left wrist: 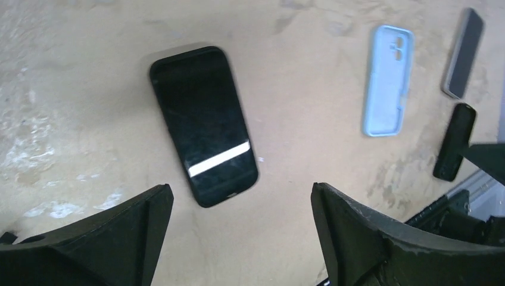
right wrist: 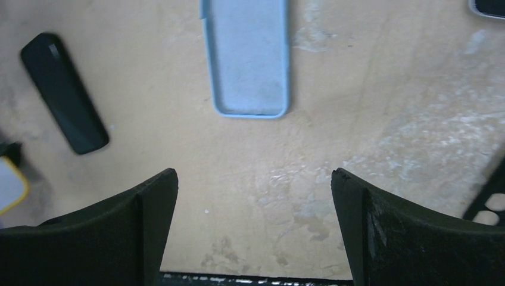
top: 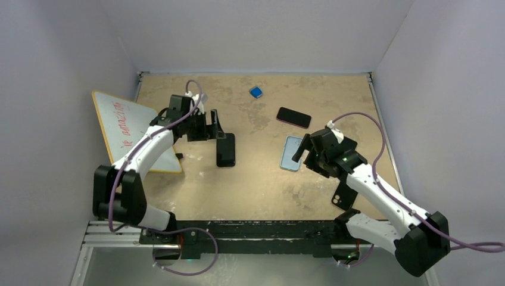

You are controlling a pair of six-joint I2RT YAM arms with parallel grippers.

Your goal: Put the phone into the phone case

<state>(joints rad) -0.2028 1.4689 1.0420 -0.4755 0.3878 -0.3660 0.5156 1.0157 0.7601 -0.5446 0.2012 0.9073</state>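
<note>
Not started: black phone lies left of centre, well apart from empty light-blue phone case; left gripper and right gripper spread, holding nothing.

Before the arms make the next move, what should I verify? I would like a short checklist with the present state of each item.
1. Left gripper open and empty: ok, nothing is between its jaws.
2. Right gripper open and empty: ok.
3. Black phone lying flat, touching nothing else: ok.
4. Light blue case hollow side up and empty: ok.
5. Black phone fits the light blue case and not the black case: cannot tell.
6. Which phone is meant, since a second phone also lies on the table: cannot tell.
</note>
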